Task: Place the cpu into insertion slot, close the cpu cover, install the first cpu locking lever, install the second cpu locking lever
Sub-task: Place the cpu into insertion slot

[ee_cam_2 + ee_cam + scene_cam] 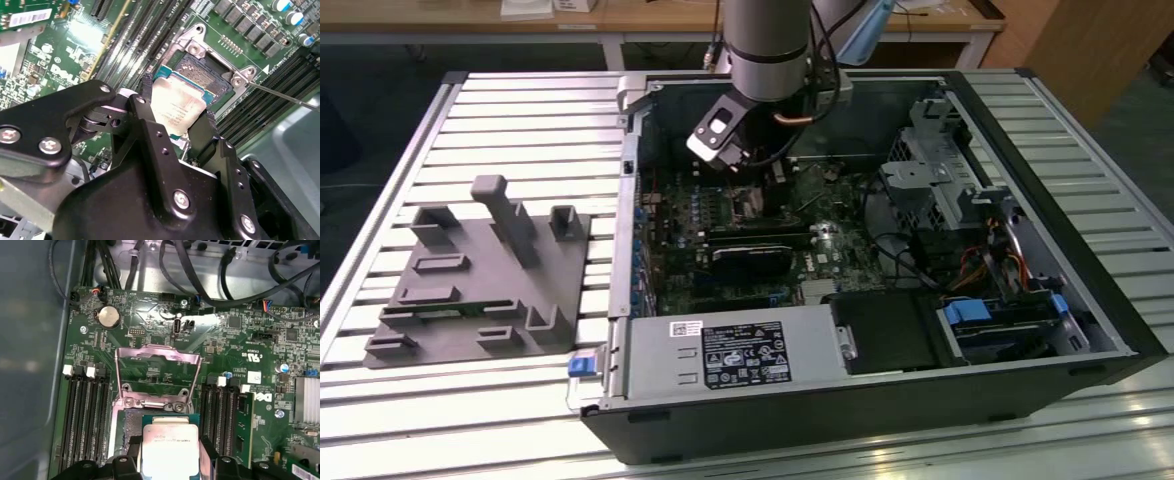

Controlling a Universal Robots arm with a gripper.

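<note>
Second wrist view: your gripper (179,100) is closed on the cpu (176,114), pinching two opposite edges.
You hold it just over the insertion slot (210,70); first wrist view shows the cpu cover (158,354) flipped open.

The cpu (175,114), a small flat square chip with a pale silver-grey metal face, sits clamped in the black gripper (178,100) over the insertion slot (206,70), a dark-centred square socket with a silver rim. The cpu cover (158,352), a thin silver frame plate, stands swung open on its hinge.
</note>
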